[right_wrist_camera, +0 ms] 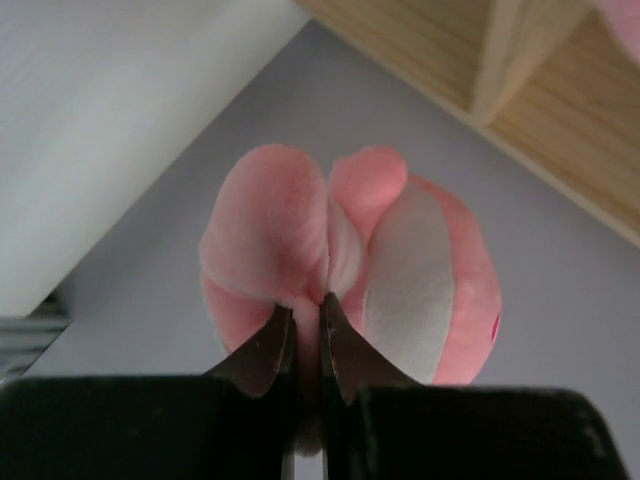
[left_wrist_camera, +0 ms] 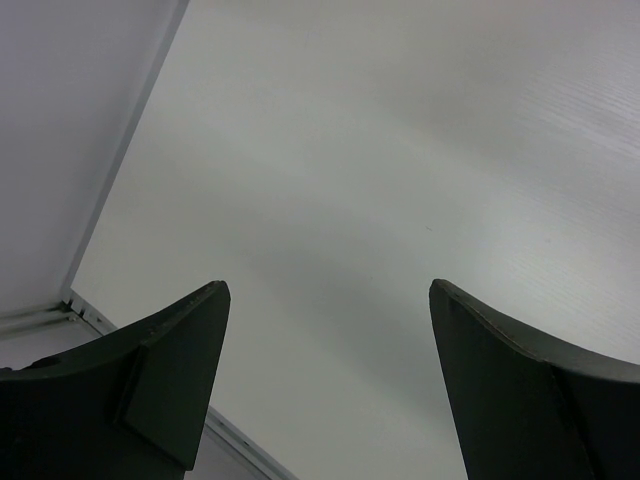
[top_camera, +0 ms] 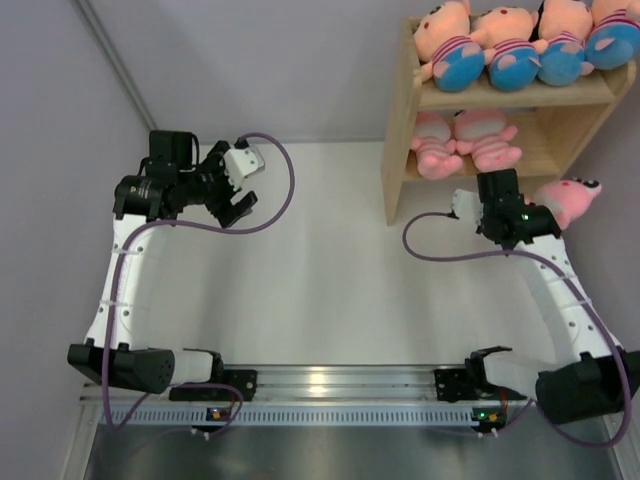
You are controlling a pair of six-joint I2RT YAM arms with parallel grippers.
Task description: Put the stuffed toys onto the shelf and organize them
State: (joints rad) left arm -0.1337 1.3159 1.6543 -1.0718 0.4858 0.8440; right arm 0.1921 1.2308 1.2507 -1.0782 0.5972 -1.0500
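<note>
Broadly, a white table (top_camera: 330,290) is seen beneath everything, and a pale wooden shelf (top_camera: 400,150) with two levels is stood at its far right corner. Two black-and-white arms are bolted at the table edge farthest from the shelf; the right arm (top_camera: 570,300) is stretched up to the shelf's near side, while the left arm (top_camera: 120,260) is bent well to the left of the shelf, by the grey wall.

On the top level of the shelf, four peach-faced toys (top_camera: 505,45) with striped shirts and blue bottoms are laid in a row, side by side and touching. On the lower level of the shelf, two pink toys (top_camera: 463,140) with striped bodies are laid next to each other. One more pink toy (top_camera: 572,197) is kept off the shelf, just beside its near right corner.

That toy is pinched by the right claw (right_wrist_camera: 306,325): the jaws are drawn almost together on a fold of its plush. The left claw (left_wrist_camera: 325,290) is held over bare table, well apart from the shelf, its jaws spread wide with nothing between them.
</note>
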